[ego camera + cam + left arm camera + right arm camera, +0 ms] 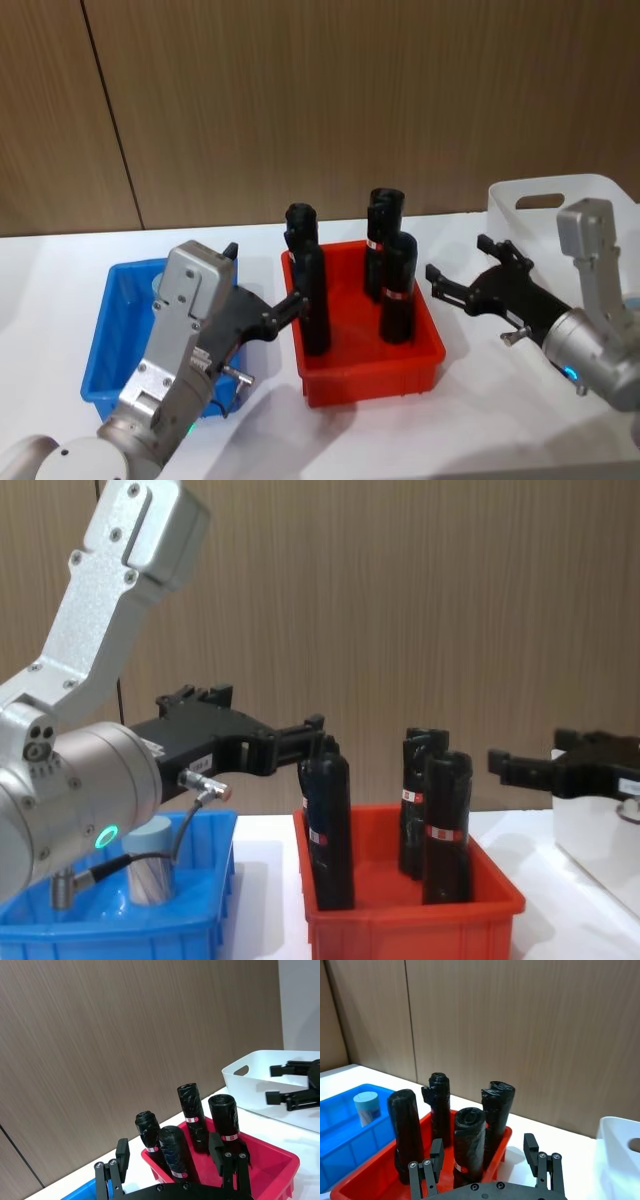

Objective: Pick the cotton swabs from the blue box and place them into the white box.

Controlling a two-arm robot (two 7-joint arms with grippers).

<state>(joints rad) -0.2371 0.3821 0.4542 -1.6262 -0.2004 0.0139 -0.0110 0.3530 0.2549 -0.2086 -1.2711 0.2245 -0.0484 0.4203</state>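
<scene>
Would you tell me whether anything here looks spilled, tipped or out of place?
Nothing stands out. The cotton swab jar stands upright in the blue box, and the four black cylinders stand in the red bin. The left gripper and right gripper hover open.

Red bin (pixel 372 385) mid-table, black wrapped cylinders (pixel 398 295) upright inside, red-white label bands. Blue box (pixel 108 330) just beside it at 9 o'clock. White box (pixel 585 195) at the bin's 2 o'clock, apart, handle cut-out near rim. Left gripper (pixel 268 277) over the blue box's 3 o'clock edge, fingers spread, aimed toward 2 o'clock, one tip close to the leftmost cylinder. Right gripper (pixel 458 258) at the bin's 3 o'clock above the white table (pixel 470 420), fingers spread, aimed toward 10 o'clock.
</scene>
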